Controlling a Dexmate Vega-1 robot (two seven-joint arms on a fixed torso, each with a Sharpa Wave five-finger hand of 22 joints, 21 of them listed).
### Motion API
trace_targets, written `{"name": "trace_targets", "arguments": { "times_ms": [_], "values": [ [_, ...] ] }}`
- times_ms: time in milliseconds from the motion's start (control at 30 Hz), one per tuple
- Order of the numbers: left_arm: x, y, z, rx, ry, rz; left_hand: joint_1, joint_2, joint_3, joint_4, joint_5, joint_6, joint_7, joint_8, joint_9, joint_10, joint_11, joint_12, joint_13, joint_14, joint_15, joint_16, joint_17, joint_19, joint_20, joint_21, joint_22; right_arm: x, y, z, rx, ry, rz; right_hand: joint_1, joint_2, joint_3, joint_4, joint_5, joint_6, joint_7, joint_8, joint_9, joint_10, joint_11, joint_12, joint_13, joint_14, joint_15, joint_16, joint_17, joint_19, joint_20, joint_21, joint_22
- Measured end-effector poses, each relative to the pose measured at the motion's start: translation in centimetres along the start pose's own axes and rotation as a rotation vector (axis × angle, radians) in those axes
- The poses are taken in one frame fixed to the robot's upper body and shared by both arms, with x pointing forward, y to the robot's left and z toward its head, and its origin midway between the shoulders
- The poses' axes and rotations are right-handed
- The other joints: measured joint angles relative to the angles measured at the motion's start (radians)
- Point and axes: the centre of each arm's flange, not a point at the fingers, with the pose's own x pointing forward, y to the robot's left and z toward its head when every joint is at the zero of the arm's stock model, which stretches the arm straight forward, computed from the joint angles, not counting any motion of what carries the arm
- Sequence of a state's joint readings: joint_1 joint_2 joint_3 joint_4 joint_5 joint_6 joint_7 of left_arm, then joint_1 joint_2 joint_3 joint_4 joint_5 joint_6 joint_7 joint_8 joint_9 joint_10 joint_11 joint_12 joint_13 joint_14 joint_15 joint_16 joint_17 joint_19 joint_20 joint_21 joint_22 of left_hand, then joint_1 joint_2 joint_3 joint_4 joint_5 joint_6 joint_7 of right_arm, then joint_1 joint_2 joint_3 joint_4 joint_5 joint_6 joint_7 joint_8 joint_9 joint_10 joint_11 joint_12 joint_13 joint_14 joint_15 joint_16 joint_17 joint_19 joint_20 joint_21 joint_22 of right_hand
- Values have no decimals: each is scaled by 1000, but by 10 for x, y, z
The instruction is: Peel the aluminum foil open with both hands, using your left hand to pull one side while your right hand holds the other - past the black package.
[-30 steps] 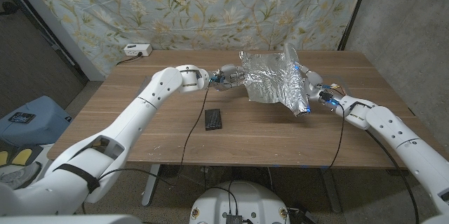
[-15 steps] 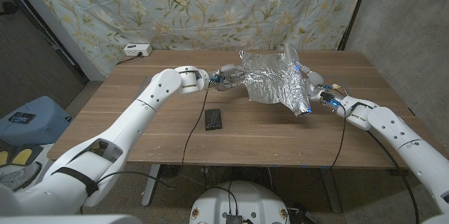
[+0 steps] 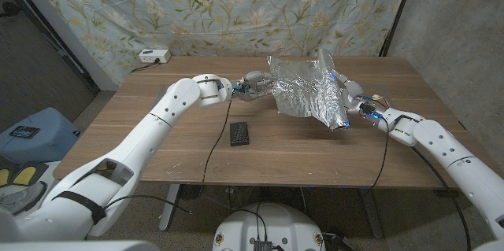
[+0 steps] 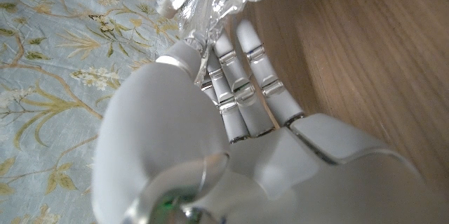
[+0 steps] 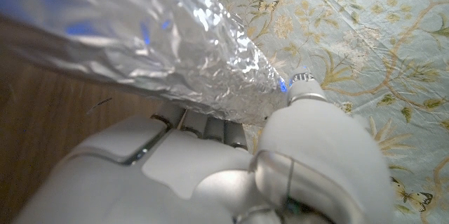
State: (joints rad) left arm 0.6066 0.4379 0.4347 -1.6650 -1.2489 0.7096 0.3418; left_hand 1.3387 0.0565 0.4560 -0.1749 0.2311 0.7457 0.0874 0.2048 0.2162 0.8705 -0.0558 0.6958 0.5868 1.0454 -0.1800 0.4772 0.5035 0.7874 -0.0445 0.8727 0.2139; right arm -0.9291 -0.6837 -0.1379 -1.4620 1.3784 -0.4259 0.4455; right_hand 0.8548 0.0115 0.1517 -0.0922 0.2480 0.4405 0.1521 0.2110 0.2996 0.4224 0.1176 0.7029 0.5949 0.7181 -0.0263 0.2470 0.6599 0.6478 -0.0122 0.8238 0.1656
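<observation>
Hardly anything has shifted over the last second: our left arm has eased slightly outward, and the aluminum foil [image 3: 309, 86] stays stretched between our hands at the far middle of the wooden table [image 3: 157, 137]. Our left hand [image 3: 257, 86] pinches the sheet's left edge, fingers closed on it. Nearer us lies the black package [image 3: 239, 133]; we can read no writing on it. Our right hand [image 3: 352, 101] grips the foil's right side.

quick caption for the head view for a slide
Both hands, left hand and right hand, hold a crumpled aluminum foil sheet spread above the wooden table, beyond the black package.
</observation>
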Motion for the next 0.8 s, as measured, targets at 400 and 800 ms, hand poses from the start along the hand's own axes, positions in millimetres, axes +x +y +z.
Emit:
{"name": "trace_targets", "arguments": {
  "times_ms": [400,800],
  "values": [
    [-6,6,3,-9,-13,11,0,0,0,0,0,3,0,0,0,0,0,1,9,2,2,0,5,-4,-4,15,0,0,-3,4,3,-1,-1,-4,4,-10,-1,0,0,0,0,0,-5,5,0,1,-5,5,0,0,1,1,-16,0],
    [-11,11,4,-13,-16,18,0,0,-4,4,0,2,3,0,5,0,0,1,11,1,2,0,9,-9,2,30,-1,1,-3,4,6,5,6,-4,4,-10,-1,4,0,0,0,0,-5,5,-4,2,-5,5,0,1,5,5,-31,0]
  ]
}}
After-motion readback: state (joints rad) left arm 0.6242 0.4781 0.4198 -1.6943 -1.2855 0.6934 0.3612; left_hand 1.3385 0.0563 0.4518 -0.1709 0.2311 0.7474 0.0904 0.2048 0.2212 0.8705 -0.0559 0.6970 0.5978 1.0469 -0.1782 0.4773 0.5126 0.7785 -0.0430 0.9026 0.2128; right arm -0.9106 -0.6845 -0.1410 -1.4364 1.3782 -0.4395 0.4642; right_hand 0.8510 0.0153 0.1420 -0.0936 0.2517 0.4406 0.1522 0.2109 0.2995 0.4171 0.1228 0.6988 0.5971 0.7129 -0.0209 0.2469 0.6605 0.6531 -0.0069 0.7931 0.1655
